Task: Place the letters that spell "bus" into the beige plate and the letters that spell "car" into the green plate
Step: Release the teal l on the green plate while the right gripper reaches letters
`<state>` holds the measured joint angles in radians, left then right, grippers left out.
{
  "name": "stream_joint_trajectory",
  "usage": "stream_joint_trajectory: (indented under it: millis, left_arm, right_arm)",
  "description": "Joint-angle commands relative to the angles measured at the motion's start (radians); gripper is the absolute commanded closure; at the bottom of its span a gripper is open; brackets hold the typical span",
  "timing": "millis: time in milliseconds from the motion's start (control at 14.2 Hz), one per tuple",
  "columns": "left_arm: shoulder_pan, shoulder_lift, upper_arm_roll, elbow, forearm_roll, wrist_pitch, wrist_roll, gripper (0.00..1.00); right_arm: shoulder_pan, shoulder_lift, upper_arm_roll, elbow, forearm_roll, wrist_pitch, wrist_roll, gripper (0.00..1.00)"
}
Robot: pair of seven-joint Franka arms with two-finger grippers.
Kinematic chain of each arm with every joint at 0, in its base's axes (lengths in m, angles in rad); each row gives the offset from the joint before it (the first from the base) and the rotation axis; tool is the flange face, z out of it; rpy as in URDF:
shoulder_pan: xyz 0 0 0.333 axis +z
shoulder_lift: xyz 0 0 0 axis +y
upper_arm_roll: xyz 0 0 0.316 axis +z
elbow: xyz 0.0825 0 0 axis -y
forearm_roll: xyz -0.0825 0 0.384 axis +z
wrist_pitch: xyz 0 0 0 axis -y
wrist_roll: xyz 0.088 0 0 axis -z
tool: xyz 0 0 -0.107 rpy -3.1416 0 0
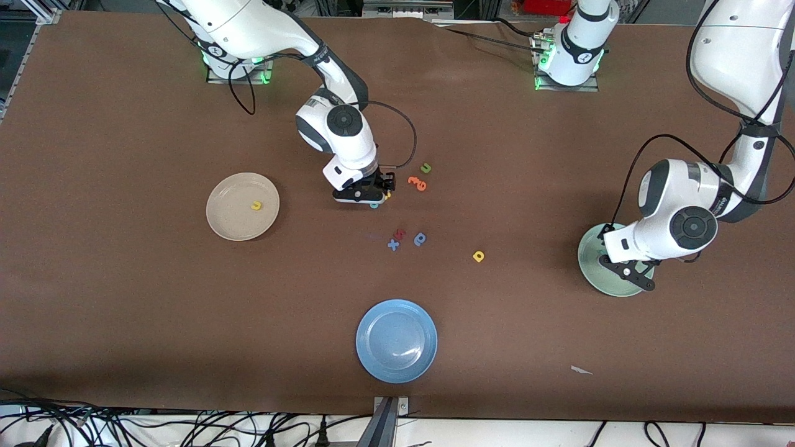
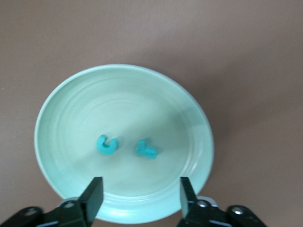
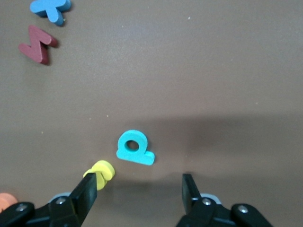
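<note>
Brown surface carries everything: left gripper hovers over the green plate, fingers wide, teal c and r inside; right gripper, fingers wide, straddles the teal b beside the yellow s, probably next for the beige plate

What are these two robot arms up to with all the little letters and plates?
They are sorting foam letters onto plates. The left gripper hovers over the green plate with open jaws; a teal "c" and teal "r" lie in it. The right gripper, jaws open, is over the teal "b" and yellow "s" on the table. A yellow "u" lies in the beige plate.
</note>
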<state>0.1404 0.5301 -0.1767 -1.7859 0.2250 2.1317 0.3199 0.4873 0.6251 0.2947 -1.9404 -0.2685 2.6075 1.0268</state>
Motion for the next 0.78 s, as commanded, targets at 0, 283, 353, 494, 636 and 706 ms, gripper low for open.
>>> stream_joint_trajectory:
  millis: [0,283,353,494,636,706]
  left_arm:
    - [-0.065,-0.019,-0.009,-0.009,-0.145,-0.004,-0.234,0.00]
    - [-0.203,0.043,-0.009,0.068,-0.168,0.002,-0.621,0.00]
    - [-0.231,0.062,-0.009,0.095,-0.168,0.002,-0.703,0.00]
    - [-0.286,0.112,-0.009,0.154,-0.168,0.002,-0.853,0.00]
    - [-0.327,0.152,-0.009,0.186,-0.168,0.014,-0.970,0.00]
    - [-0.349,0.165,-0.009,0.189,-0.167,0.046,-1.014,0.00]
  right_arm:
    - [0.007,0.007,-0.014,0.029,-0.041,-0.013,0.023,0.19]
    - [-0.016,0.004,-0.014,0.028,-0.066,-0.024,0.024,0.19]
    - [-0.016,0.010,-0.014,0.028,-0.070,-0.023,0.026,0.21]
    - [-0.015,0.019,-0.014,0.029,-0.089,-0.023,0.029,0.23]
    - [-0.013,0.027,-0.014,0.029,-0.092,-0.021,0.044,0.23]
    - [-0.012,0.030,-0.014,0.032,-0.092,-0.020,0.050,0.23]
